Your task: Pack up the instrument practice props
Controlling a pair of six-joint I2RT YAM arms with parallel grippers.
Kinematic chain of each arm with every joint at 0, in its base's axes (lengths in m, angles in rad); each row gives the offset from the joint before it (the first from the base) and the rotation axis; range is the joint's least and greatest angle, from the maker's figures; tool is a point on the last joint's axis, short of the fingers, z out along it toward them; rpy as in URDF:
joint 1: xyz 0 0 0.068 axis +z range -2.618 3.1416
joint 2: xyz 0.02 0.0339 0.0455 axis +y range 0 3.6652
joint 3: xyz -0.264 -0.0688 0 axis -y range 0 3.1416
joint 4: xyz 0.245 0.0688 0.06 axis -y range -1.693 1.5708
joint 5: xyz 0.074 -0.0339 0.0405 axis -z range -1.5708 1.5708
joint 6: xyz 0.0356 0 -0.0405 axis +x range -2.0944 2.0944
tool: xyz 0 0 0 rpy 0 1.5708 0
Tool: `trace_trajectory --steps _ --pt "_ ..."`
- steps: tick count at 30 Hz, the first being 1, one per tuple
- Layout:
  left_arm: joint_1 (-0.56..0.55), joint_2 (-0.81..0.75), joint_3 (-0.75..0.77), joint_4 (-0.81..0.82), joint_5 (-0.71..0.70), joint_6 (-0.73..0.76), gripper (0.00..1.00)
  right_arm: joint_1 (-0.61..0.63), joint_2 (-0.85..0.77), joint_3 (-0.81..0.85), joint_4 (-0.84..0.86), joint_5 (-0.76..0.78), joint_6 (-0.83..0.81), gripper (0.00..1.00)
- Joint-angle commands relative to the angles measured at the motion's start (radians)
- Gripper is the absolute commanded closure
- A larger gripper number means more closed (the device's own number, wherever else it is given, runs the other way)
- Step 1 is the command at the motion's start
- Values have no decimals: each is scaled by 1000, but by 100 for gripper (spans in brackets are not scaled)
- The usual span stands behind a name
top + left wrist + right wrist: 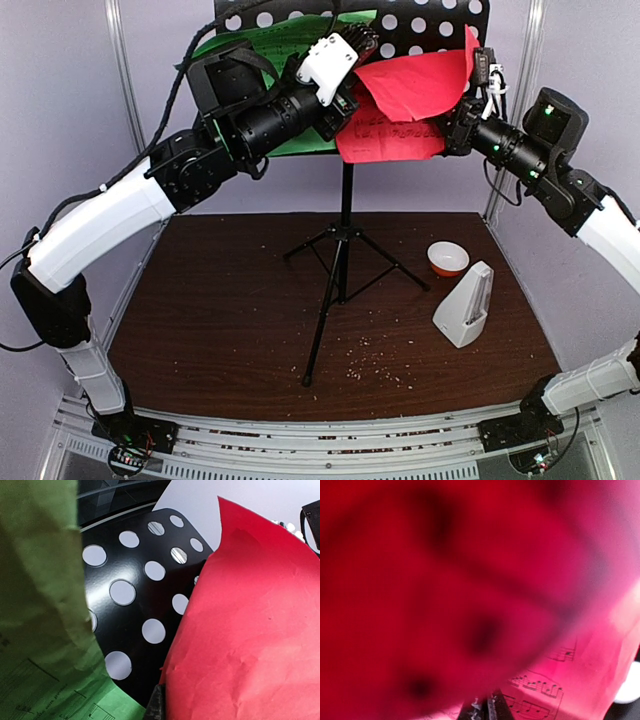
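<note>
The black perforated music stand (420,25) (130,620) rises on tripod legs at the back centre. A green music sheet (290,45) (40,630) lies on its left half. The red music sheet (410,85) (250,630) curls off the right half. My left gripper (345,105) (162,707) is shut at the red sheet's left edge; one dark fingertip shows, the paper hides the other. My right gripper (452,125) (487,707) is shut at the sheet's lower right, and the red sheet (470,580) fills its view. The white pyramid metronome (465,305) stands on the table at the right.
A small orange-and-white bowl (447,258) sits just behind the metronome. The stand's tripod legs (340,260) spread across the middle of the brown table, with crumbs (370,370) scattered near the front. Metal frame posts stand at both back corners.
</note>
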Motion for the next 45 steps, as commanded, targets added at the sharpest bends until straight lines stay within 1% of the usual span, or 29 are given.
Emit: trace_trajectory --steps 1,6,12,19,20,25,28,32,35,38,41,45 --pt "10 8 35 25 -13 -45 100 13 -33 -40 87 34 -14 100" --pt "40 9 46 -5 -1 -138 100 13 -66 -121 179 32 -32 100" --pt "78 13 65 -37 40 -229 100 13 -60 -180 287 -20 -11 100" --pt "110 -2 59 -86 143 -297 100 13 -26 -217 349 -29 33 100" --pt "127 -23 40 -100 194 -333 100 13 -20 -225 364 -23 44 100" --pt "175 -83 -24 -112 345 -432 100 13 -19 -238 382 -4 55 100" --pt "204 -100 -37 -127 415 -468 100 14 -22 -240 389 5 60 100" --pt "222 -112 -43 -139 456 -484 100 13 -23 -242 393 17 67 100" --pt "230 -120 -50 -152 523 -473 100 13 -22 -241 389 34 74 100" --pt "238 -131 -64 -177 557 -476 100 13 -23 -236 376 50 77 100" --pt "256 -156 -97 -190 619 -500 100 13 -26 -235 366 72 81 100" --pt "260 -191 -119 -168 623 -523 100 13 -24 -237 362 91 81 100"
